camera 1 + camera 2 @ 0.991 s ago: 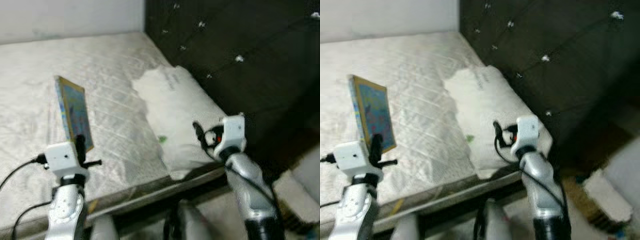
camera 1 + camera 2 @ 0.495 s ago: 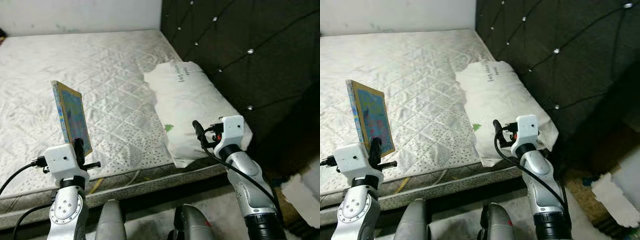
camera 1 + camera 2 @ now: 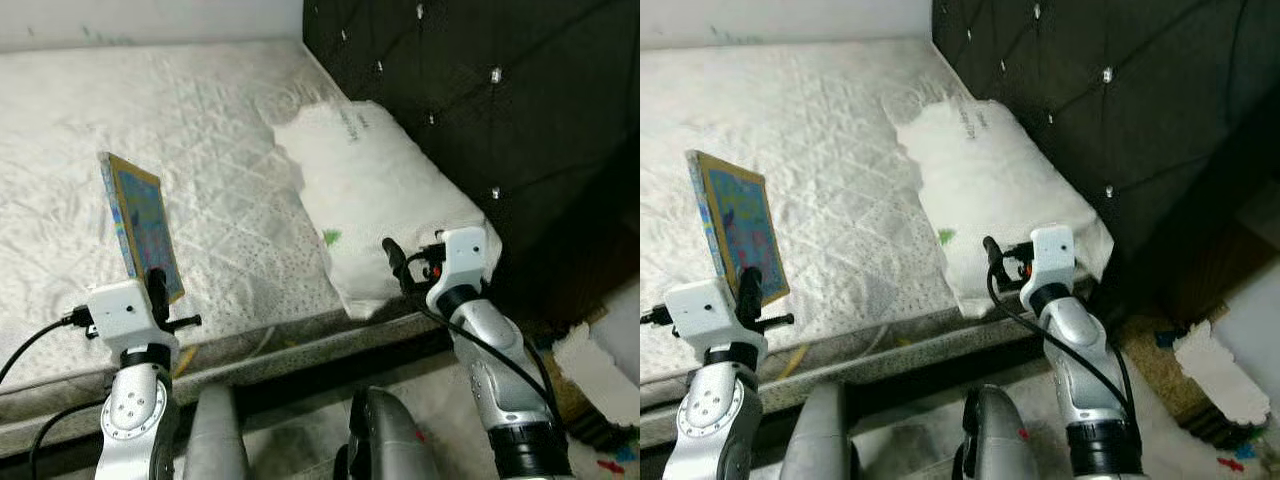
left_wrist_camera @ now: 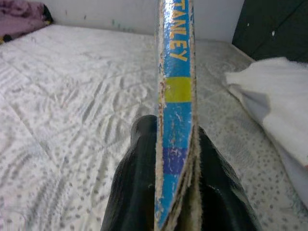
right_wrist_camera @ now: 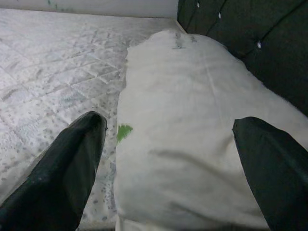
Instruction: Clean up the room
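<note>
Nothing has left its place since a moment ago, so the left gripper (image 3: 158, 290) at lower left holds the book (image 3: 142, 222) upright in closed fingers over the mattress (image 3: 200, 120), the right gripper (image 5: 168, 159) gapes toward the pillow (image 3: 375, 190), and putting the book away likely comes next.

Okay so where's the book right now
The book is clamped upright in the left claw, held over the near edge of the mattress, left of the white pillow.

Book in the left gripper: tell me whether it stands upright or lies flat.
Upright: the book stands on edge above the mattress, clamped in the left gripper.
</note>
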Available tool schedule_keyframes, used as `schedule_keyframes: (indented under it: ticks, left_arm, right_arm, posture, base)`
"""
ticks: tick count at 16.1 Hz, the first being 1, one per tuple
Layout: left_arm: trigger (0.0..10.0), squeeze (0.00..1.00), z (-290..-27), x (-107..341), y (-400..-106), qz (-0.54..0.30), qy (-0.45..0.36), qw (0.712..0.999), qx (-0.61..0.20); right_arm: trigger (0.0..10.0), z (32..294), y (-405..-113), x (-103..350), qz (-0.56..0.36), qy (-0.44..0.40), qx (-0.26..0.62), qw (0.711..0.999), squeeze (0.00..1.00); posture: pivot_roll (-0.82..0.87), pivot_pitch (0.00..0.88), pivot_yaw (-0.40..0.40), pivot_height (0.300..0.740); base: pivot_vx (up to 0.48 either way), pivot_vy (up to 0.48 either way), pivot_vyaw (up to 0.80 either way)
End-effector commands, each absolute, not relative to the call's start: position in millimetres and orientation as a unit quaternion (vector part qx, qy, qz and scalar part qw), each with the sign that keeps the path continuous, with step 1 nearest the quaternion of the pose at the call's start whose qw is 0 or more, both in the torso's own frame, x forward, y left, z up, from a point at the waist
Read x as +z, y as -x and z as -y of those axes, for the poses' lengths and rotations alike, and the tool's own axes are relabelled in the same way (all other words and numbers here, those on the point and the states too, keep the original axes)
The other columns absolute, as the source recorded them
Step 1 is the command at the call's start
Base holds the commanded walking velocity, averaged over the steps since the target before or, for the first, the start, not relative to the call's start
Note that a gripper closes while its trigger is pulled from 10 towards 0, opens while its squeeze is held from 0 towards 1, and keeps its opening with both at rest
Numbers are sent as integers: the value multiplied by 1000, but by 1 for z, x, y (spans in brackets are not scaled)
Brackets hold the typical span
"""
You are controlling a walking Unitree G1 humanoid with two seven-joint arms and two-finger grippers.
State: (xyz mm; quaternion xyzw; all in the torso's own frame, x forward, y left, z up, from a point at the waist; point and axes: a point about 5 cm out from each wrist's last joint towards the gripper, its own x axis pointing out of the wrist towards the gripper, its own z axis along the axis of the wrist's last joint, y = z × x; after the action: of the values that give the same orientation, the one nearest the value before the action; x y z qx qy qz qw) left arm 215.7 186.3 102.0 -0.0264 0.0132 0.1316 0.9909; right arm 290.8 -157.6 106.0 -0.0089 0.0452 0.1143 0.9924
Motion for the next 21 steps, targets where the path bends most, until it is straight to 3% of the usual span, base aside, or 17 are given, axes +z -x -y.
schedule_keyframes:
  ticks: [1, 10, 13, 17, 21]
  left_arm:
    - [10000, 0, -187, 109, -218, 7, 25, 991, 133]
    - [10000, 0, -183, 114, -227, 26, 33, 991, 130]
    - [10000, 0, -182, 116, -230, 34, 39, 990, 128]
    - [10000, 0, -166, 116, -236, 36, 65, 992, 105]
    - [10000, 0, -166, 116, -236, 39, 65, 992, 103]
  right_arm:
    - [10000, 158, -292, 107, -44, 11, 113, 992, 0]
    - [10000, 157, -295, 109, -39, 27, 122, 991, 0]
    - [10000, 157, -296, 109, -39, 26, 122, 991, 0]
    - [10000, 157, -296, 108, -39, 23, 121, 992, 0]
    - [10000, 157, -295, 108, -39, 21, 120, 992, 0]
  posture:
    - [-39, 60, -56, 587]
    - [-41, 62, -67, 587]
    - [-42, 60, -66, 587]
    - [-49, 59, -64, 587]
    - [-47, 60, -63, 587]
  base:
    - [0, 0, 0]
    - [0, 0, 0]
    - [0, 0, 515]
    - [305, 0, 0]
    - [365, 0, 0]
